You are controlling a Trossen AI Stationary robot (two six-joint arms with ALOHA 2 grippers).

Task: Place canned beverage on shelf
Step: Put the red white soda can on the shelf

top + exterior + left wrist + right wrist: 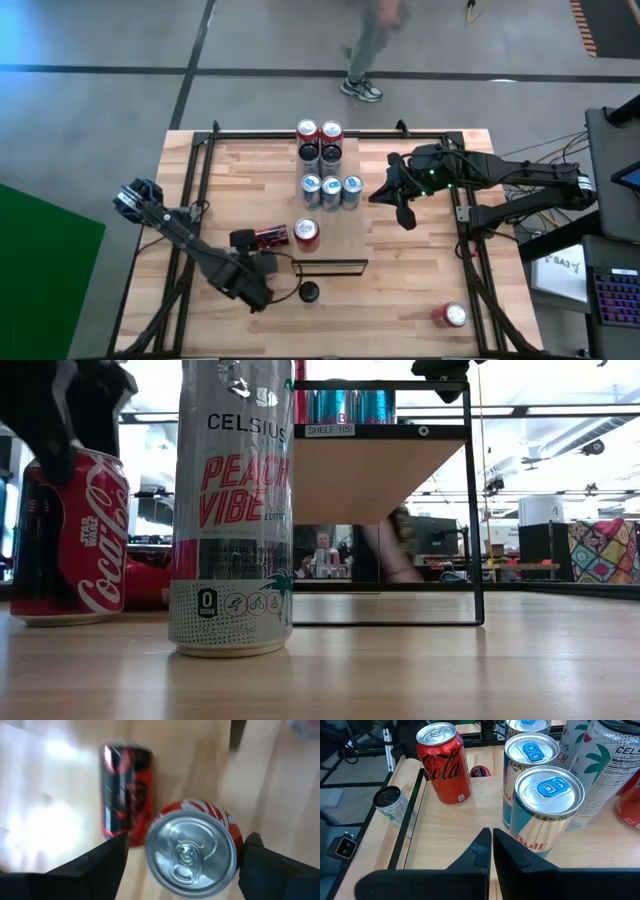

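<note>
The shelf is a raised light wood board in the table's middle. It bears several upright cans and, at its near end, a Coca-Cola can. A second upright Coca-Cola can stands on the tabletop left of the shelf; in the high view my left gripper hides it. My left gripper is open above that can, one finger on each side; I cannot tell whether they touch it. My right gripper is shut and empty, right of the shelf, beside the blue-topped cans.
A red-and-black can lies on its side on the table just beyond my left gripper. A tall Celsius can stands near the table's near edge. A red can stands at the near right. A person's legs show beyond the far edge.
</note>
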